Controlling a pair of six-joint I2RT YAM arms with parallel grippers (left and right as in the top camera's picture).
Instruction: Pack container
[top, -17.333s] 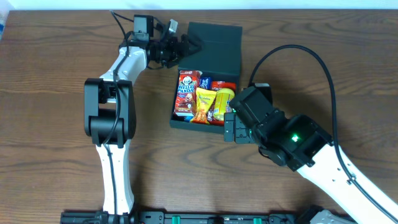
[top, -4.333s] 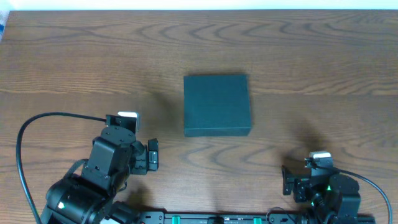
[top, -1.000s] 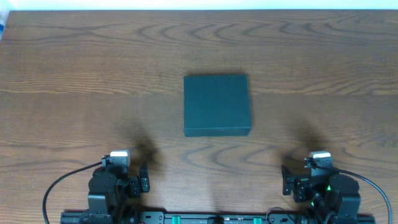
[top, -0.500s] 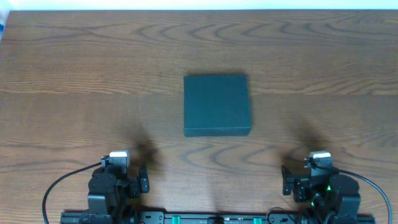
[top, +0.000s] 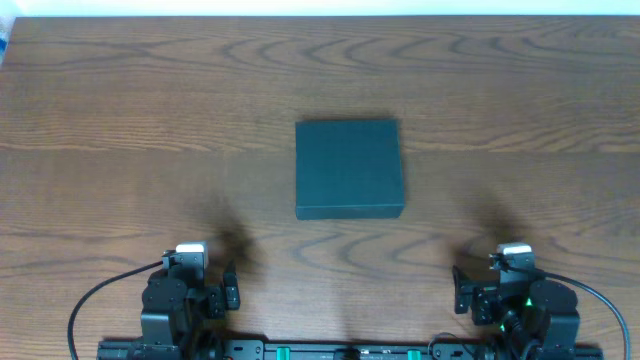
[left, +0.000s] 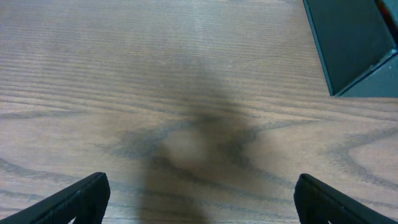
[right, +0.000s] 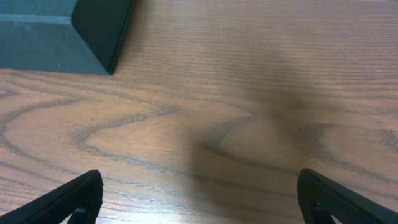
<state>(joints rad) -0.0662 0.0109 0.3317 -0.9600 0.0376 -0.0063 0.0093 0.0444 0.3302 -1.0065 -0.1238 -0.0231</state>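
The container (top: 349, 168) is a dark teal square box, shut with its lid flat, in the middle of the wooden table. Its near left corner shows at the top right of the left wrist view (left: 351, 43) and its near right corner at the top left of the right wrist view (right: 68, 37). My left gripper (left: 199, 202) is open and empty, low over bare wood at the near left edge (top: 228, 291). My right gripper (right: 202, 202) is open and empty at the near right edge (top: 460, 290). Both are well short of the box. No snack packets show.
The wooden table (top: 120, 120) stretches bare on all sides of the box. A rail with black mounts runs along the near edge (top: 350, 350). A white strip borders the far edge (top: 320, 8).
Over the last second nothing has moved. Earlier the box stood open with snack packets inside and both arms at it; now it is shut and both arms are back at the near edge.
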